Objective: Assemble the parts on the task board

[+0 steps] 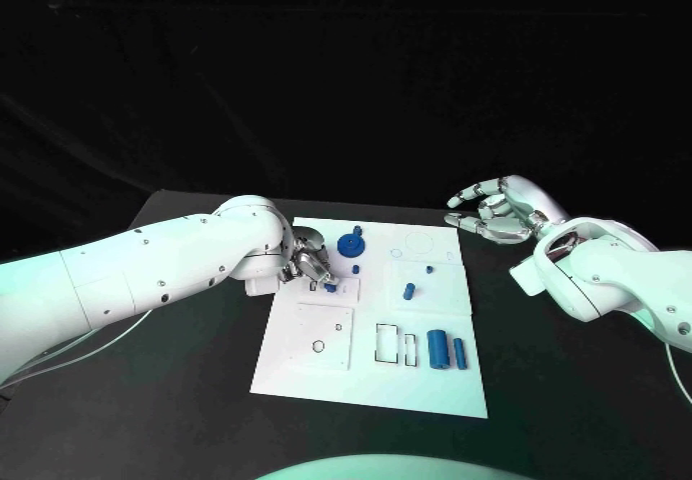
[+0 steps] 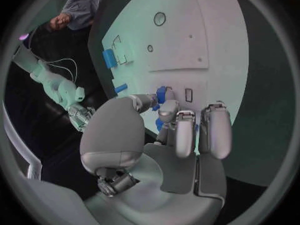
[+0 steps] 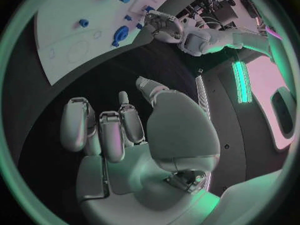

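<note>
Your left hand (image 1: 309,266) pinches a small blue part (image 2: 162,94) between its fingertips, low over the board (image 1: 325,370), right by a small slot (image 2: 189,95). You look to be at the step of seating this part. Next, line it up with the slot and press it straight down, slowly. A blue gear (image 1: 352,244) stands just past your fingers. Your right hand (image 1: 495,210) hangs off the board, fingers loosely curled, holding nothing.

Task board (image 1: 310,370) at table (image 1: 188,420) centre. Gear (image 1: 352,244) on board at 12 o'clock; two cylinders (image 1: 447,352) side by side at 4 o'clock; small peg (image 1: 410,292) mid-board.
</note>
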Available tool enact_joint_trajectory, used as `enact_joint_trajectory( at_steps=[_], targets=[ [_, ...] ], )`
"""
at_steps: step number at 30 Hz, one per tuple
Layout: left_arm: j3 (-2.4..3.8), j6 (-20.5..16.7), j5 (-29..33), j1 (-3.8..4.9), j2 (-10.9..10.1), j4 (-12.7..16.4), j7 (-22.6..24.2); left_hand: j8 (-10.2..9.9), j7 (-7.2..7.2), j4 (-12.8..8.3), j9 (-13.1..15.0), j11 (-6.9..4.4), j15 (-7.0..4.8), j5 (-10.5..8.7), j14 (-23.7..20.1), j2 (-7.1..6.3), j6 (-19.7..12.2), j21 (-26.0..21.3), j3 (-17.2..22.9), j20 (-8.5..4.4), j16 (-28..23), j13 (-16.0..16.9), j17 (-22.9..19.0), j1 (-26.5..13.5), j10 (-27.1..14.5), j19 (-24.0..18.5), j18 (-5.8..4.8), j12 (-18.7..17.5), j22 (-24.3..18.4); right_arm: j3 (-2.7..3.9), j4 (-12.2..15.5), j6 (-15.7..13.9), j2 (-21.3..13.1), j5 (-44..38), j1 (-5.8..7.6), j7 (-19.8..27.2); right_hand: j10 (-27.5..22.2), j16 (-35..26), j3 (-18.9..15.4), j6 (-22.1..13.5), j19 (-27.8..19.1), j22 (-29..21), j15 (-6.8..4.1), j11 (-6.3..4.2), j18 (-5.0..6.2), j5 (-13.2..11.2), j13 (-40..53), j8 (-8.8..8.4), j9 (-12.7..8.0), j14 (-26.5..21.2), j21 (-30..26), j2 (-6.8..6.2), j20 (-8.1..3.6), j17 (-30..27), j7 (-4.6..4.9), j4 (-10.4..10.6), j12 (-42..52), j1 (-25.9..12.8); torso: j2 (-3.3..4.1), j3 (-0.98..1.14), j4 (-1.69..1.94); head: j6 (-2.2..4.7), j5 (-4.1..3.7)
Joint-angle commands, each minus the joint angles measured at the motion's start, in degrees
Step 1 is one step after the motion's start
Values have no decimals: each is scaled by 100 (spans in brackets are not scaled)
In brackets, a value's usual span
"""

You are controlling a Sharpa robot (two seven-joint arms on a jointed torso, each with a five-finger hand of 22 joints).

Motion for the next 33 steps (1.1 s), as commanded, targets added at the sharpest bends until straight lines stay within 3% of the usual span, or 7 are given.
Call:
enact_joint_trajectory(
  at_steps=[1,10,33],
  targets=[
    [4,-324,-355,-32,18,33,100,32,-28,-1069,5,-3,-55,28,573,-13,66,22,1086,5,14,6,1420,-60,36,6,-107,29,-1,-1,13,89,2,-7,-10,36,19,-37,-20,21,-4,188,-32,-15,85,26,225,32,5,283,-23,3,-19,145,-9,28,-4,-48,8,-6,-12,2,13],
    [1,-368,-641,-82,22,58,97,36,-33,-1089,15,-7,-59,84,576,-27,81,19,1096,3,19,24,1433,-79,58,4,-106,39,-6,-1,15,123,7,-12,-23,45,16,-40,-30,11,-7,183,-32,-15,87,31,222,35,8,282,-32,5,-20,141,-9,49,-7,-73,7,0,-11,2,19],
    [0,9,-744,-89,-1,113,42,41,-42,-1121,29,-16,-67,174,576,-50,103,21,1111,0,19,38,1431,-101,84,7,-107,47,-1,-1,10,139,9,-17,-32,45,21,-38,-39,7,-5,183,-32,-15,87,36,227,40,11,285,-34,10,-21,150,-10,70,-2,-98,2,4,-14,-39,38]
  ],
)
